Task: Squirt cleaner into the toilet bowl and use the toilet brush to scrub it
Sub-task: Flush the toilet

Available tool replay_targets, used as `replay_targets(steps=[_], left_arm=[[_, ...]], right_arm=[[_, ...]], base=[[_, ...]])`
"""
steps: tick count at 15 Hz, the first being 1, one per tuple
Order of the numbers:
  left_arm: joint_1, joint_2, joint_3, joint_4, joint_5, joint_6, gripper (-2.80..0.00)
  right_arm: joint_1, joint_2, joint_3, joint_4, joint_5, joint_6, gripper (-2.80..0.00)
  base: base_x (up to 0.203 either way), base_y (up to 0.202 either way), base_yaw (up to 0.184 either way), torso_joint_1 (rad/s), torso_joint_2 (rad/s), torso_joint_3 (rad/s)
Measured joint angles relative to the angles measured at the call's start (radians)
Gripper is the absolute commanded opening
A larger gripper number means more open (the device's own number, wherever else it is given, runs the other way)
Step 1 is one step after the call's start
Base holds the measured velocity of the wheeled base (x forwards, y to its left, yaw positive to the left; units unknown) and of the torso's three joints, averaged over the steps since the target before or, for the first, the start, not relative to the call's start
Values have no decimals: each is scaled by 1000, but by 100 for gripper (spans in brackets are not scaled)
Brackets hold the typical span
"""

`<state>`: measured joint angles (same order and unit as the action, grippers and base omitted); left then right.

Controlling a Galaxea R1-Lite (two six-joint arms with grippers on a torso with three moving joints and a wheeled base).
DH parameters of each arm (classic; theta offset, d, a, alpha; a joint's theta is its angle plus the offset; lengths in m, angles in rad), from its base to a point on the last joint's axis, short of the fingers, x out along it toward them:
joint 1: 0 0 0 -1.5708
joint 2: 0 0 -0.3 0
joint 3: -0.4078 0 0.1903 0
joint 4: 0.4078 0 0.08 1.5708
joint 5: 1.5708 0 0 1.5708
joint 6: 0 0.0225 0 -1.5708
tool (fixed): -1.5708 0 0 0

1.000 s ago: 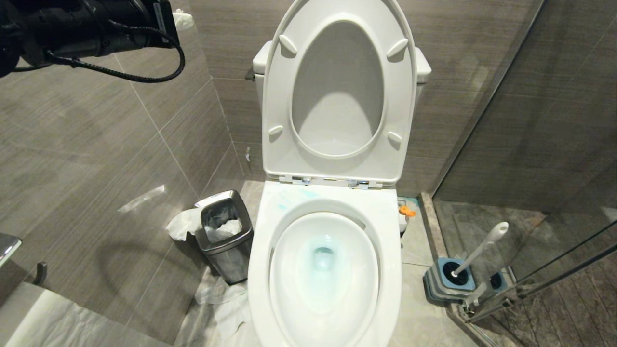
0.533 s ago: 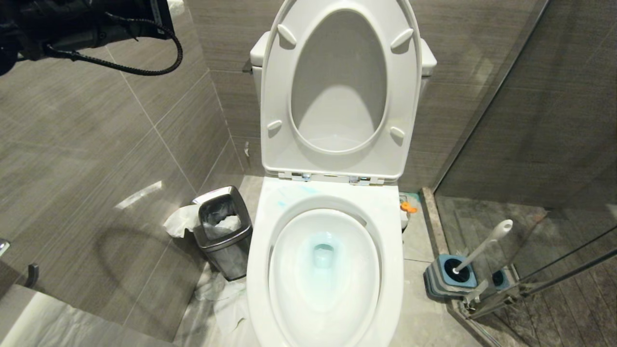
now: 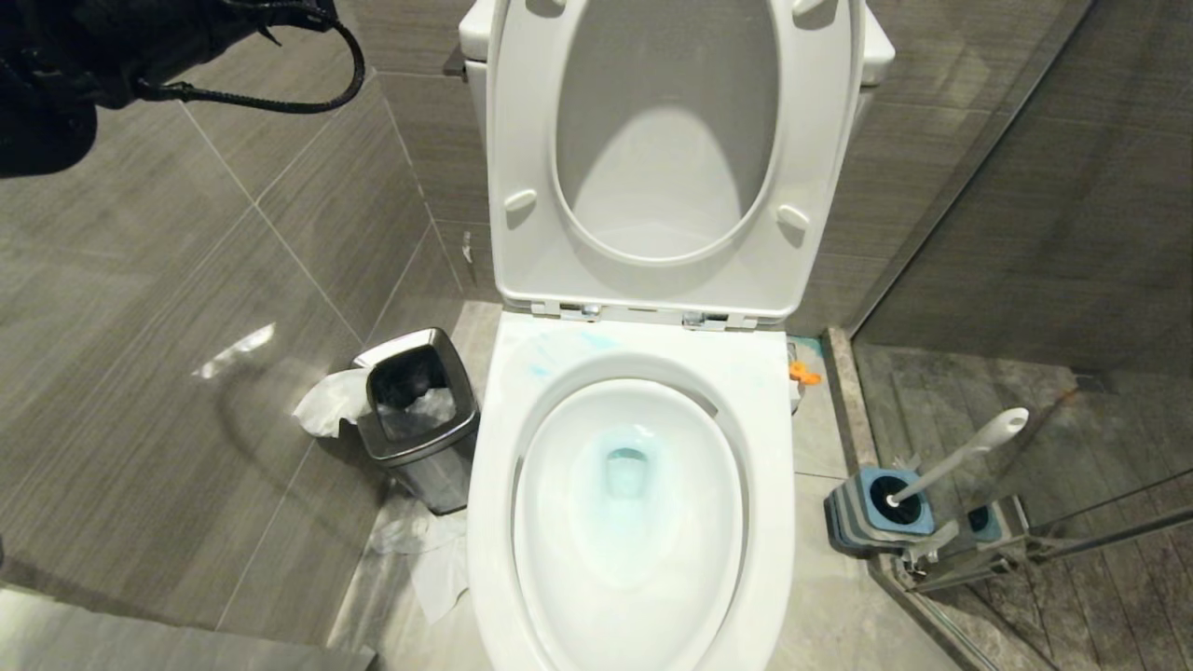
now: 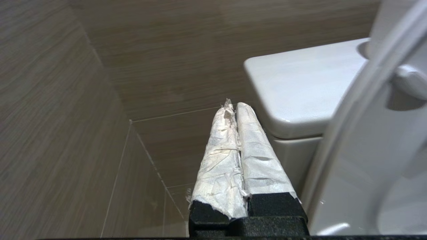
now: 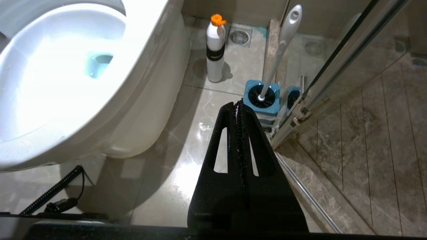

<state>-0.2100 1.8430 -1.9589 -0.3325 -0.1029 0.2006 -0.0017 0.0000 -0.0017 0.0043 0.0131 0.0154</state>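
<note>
Inside toilet bowl (image 3: pixel 630 522) cleaner (image 3: pixel 626 471) already squirted; toilet brush (image 3: pixel 960 457) untouched in base, scrub pending; left gripper (image 4: pixel 235 106) and right gripper (image 5: pixel 237 104) both clenched empty

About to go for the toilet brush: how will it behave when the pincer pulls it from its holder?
The toilet brush has a slim, glossy handle, so it is probably stiff and light but slippery. It leans in a small square base, which may tip or lift along with it. The bristle end is hidden, possibly wet.

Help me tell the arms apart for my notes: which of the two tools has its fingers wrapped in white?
The left tool, shut up beside the cistern, has white-wrapped fingers; the right tool, shut near the toilet brush, is bare black.
</note>
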Motion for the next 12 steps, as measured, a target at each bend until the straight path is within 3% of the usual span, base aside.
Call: replay_targets(steps=[3, 12], left_arm=[[8, -14, -4, -23, 94, 1, -280], [19, -37, -8, 39, 89, -61, -280]], right_arm=[[1, 0, 0, 0, 0, 0, -280], [1, 0, 0, 0, 0, 0, -280]], base=[[0, 0, 0, 0, 2, -195], [0, 0, 0, 1, 0, -196]])
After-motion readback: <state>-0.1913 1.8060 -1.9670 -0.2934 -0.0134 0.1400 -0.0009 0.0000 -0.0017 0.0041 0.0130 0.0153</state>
